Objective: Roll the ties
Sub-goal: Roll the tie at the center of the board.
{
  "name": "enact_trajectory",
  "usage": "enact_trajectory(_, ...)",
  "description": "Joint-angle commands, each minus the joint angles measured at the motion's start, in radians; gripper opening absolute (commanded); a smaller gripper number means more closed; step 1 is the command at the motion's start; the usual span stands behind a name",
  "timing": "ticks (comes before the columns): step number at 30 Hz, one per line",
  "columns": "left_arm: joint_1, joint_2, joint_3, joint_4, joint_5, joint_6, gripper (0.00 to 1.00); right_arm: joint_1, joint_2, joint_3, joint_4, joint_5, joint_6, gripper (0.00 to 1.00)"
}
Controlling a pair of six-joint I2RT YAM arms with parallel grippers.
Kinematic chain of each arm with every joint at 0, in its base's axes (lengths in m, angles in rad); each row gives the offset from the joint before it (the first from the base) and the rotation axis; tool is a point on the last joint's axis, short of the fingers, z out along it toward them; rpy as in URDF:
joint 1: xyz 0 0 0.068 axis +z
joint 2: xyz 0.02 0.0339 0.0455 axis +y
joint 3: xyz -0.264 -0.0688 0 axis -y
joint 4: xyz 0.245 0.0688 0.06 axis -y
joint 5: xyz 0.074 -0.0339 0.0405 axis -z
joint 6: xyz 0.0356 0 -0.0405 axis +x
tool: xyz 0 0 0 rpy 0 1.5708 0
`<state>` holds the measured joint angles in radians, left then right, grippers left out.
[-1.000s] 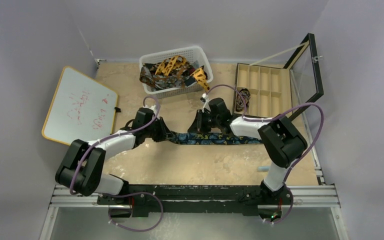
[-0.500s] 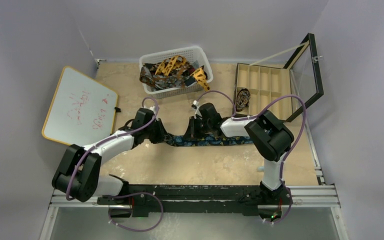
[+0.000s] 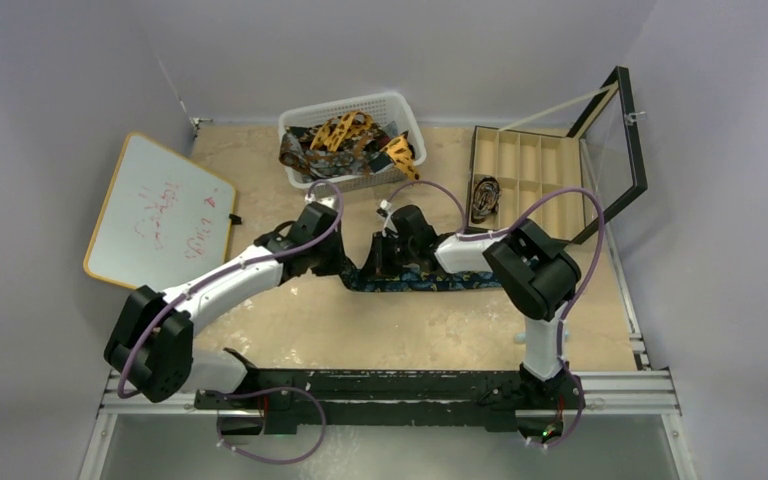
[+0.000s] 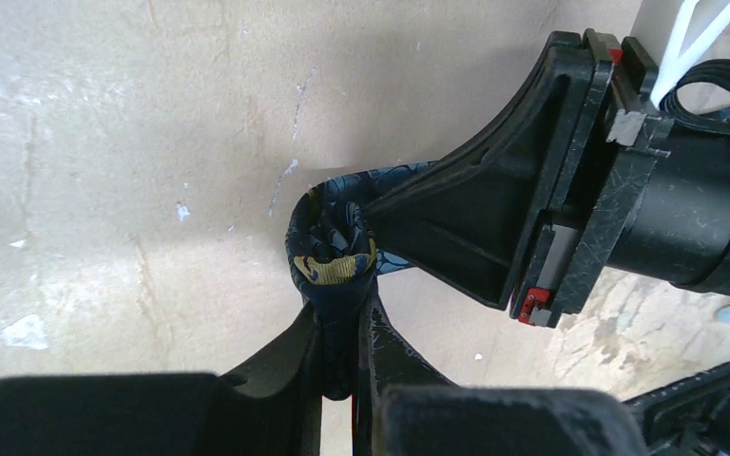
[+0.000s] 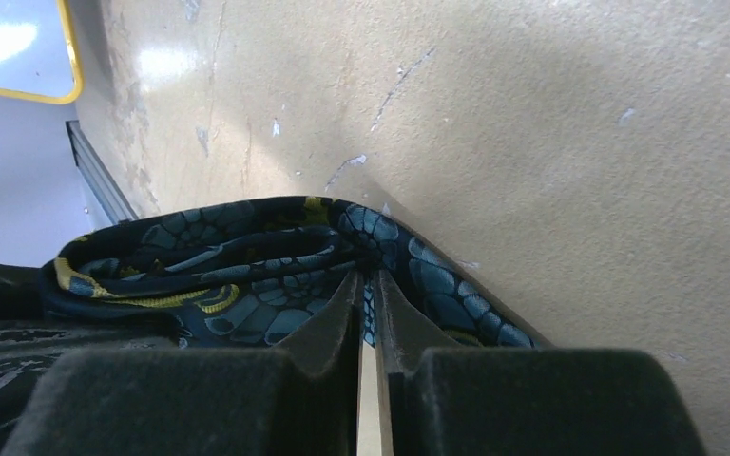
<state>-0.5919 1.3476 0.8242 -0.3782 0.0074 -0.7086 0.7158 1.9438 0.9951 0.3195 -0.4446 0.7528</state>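
We judge the navy tie [image 4: 331, 255] soft and slippery; our left claw [image 4: 343, 328] and right claw [image 5: 367, 288] both pinch its rolled end.

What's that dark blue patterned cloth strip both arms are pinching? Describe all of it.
It is a dark navy necktie of smooth-looking fabric, printed with blue scale shapes and gold accents. Its long part lies flat on the beige table, running rightward. Its left end is curled into a small loose coil. The left gripper is closed on that coil; the right gripper pinches the fabric right beside it.
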Motion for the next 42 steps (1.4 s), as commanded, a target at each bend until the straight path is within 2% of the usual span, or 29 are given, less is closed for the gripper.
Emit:
enact_trajectory(1, -0.024, 0.021, 0.105, -0.123, -0.116, 0.058, 0.0, 0.013, 0.003, 0.041, -0.016, -0.014, 0.007, 0.1)
enact_trajectory(3, -0.036, 0.045, 0.136, -0.186, -0.15, 0.072, 0.0, 0.012, -0.031, 0.046, -0.053, -0.019, 0.005, 0.11)
enact_trajectory(6, -0.057, 0.064, 0.169, -0.254, -0.212, 0.087, 0.0, -0.011, -0.148, 0.003, -0.062, 0.091, 0.015, 0.15)
enact_trajectory(12, -0.076, 0.076, 0.197, -0.284, -0.267, 0.111, 0.0, -0.113, -0.295, -0.096, -0.11, 0.242, 0.032, 0.18)
enact_trajectory(22, -0.158, 0.174, 0.276, -0.344, -0.37, 0.093, 0.0, -0.148, -0.412, -0.198, -0.117, 0.339, 0.086, 0.2)
enact_trajectory(33, -0.247, 0.274, 0.362, -0.376, -0.414, 0.081, 0.0, -0.157, -0.484, -0.221, -0.132, 0.391, 0.106, 0.28)
enact_trajectory(35, -0.263, 0.294, 0.379, -0.377, -0.407, 0.081, 0.06, -0.159, -0.493, -0.231, -0.13, 0.392, 0.109, 0.3)
enact_trajectory(38, -0.28, 0.325, 0.403, -0.358, -0.371, 0.085, 0.27, -0.162, -0.507, -0.246, -0.121, 0.392, 0.115, 0.34)
enact_trajectory(42, -0.293, 0.348, 0.421, -0.292, -0.291, 0.088, 0.45, -0.179, -0.519, -0.258, -0.119, 0.383, 0.114, 0.36)
